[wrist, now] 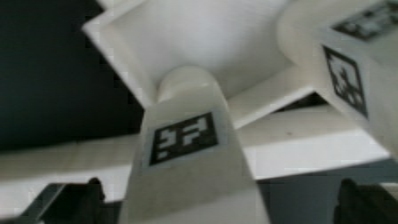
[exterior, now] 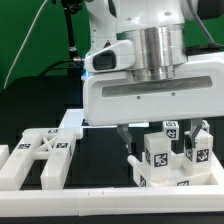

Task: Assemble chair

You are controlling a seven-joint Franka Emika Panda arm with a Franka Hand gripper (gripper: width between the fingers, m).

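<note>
The chair stands partly assembled as a cluster of white blocky pieces with square tags (exterior: 160,155) at the exterior view's right, by the front rail. My gripper (exterior: 160,148) hangs straight over it with a finger on either side. In the wrist view a white tagged leg (wrist: 178,130) rises between my dark fingertips (wrist: 71,200), with a gap on both sides, so the gripper (wrist: 222,205) is open and holds nothing. A tagged slab (wrist: 347,70) sits next to the leg. A flat white piece with crossed braces (exterior: 40,155) lies at the exterior view's left.
A long plain white rail (exterior: 90,195) runs along the front edge. A flat white piece (exterior: 70,122) lies behind the braced piece. The black tabletop (exterior: 100,150) shows between the two groups. The robot's white hand body (exterior: 150,95) hides the area behind the cluster.
</note>
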